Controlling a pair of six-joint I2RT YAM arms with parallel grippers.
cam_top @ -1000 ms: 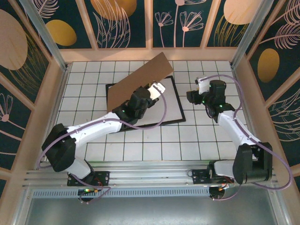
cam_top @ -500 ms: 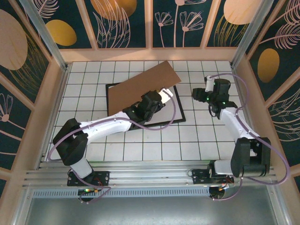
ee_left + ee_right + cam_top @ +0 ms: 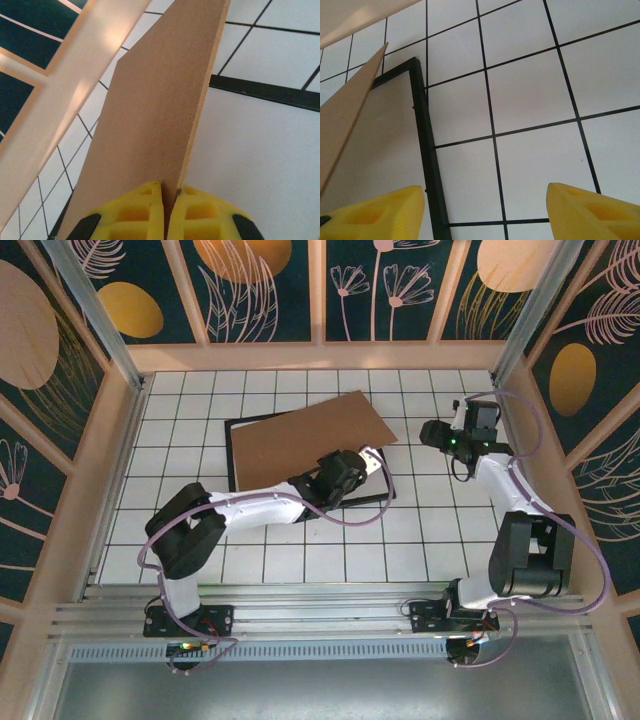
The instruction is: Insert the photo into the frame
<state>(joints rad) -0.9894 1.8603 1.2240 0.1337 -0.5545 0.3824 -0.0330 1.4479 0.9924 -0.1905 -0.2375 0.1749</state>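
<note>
The plain brown backing board [image 3: 305,435] lies tilted low over the black-rimmed frame [image 3: 378,499], covering most of it. My left gripper [image 3: 368,458] is shut on the board's near right edge; in the left wrist view the yellow fingers [image 3: 167,192] pinch the board [image 3: 155,100] above a white sheet [image 3: 250,160] inside the rim [image 3: 265,91]. The landscape photo is hidden. My right gripper [image 3: 428,432] hangs open to the right of the frame, over bare tiles [image 3: 485,215], with the rim [image 3: 427,160] and the board's corner [image 3: 345,120] at its left.
White tiled tabletop [image 3: 300,560] with black grid lines, enclosed by tan rails and patterned walls [image 3: 320,290]. Open tiles lie in front of the frame and to its right, under the right arm.
The board has dropped from a steep tilt to nearly flat over the frame. The left gripper went right and down with it. The right gripper drew back to the right.
</note>
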